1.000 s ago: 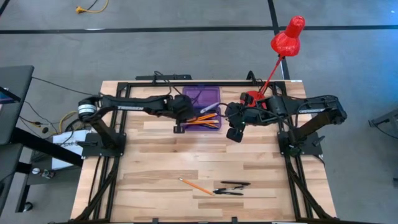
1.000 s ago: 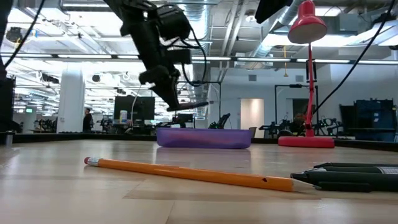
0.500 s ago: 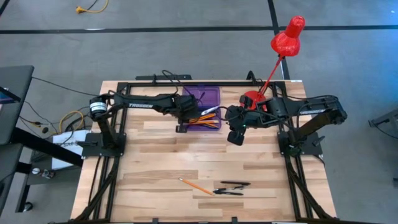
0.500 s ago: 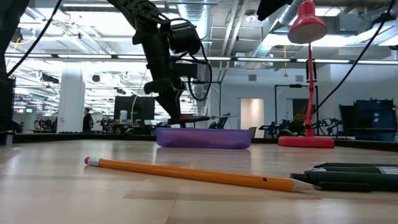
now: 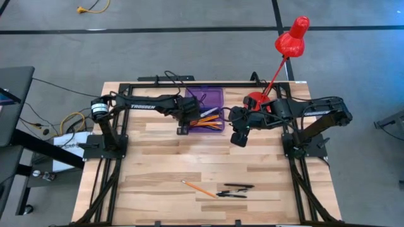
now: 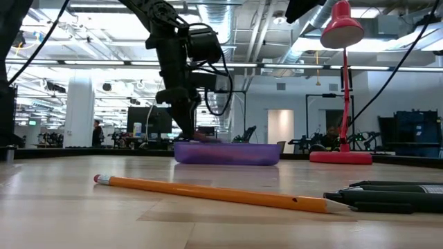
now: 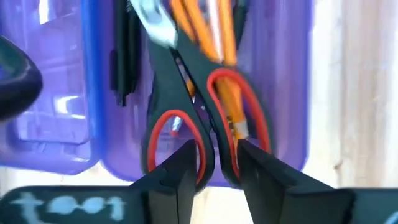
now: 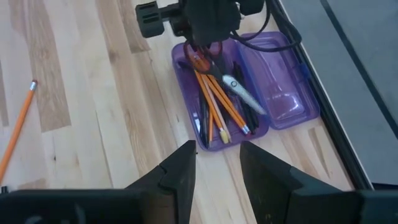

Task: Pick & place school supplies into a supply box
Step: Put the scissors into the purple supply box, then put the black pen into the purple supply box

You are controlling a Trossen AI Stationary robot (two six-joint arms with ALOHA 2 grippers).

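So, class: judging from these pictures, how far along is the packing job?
Done: orange pencils lie in the purple box. In hand: the left gripper is lowering the scissors into it. Left: one pencil and black pens on the table. The right gripper waits open beside the box.

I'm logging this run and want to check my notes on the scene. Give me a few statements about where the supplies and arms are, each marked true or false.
1. The scissors lie in the purple supply box. True.
2. The left pincer is at the scissors' red handles, over the box. True.
3. Every pencil is already in the box. False: one orange pencil lies on the table near the front edge.
4. The right pincer holds a black pen. False: it hangs open and empty beside the box; the black pens lie by the loose pencil.
5. The box lid is shut. False: it lies open beside the tray.
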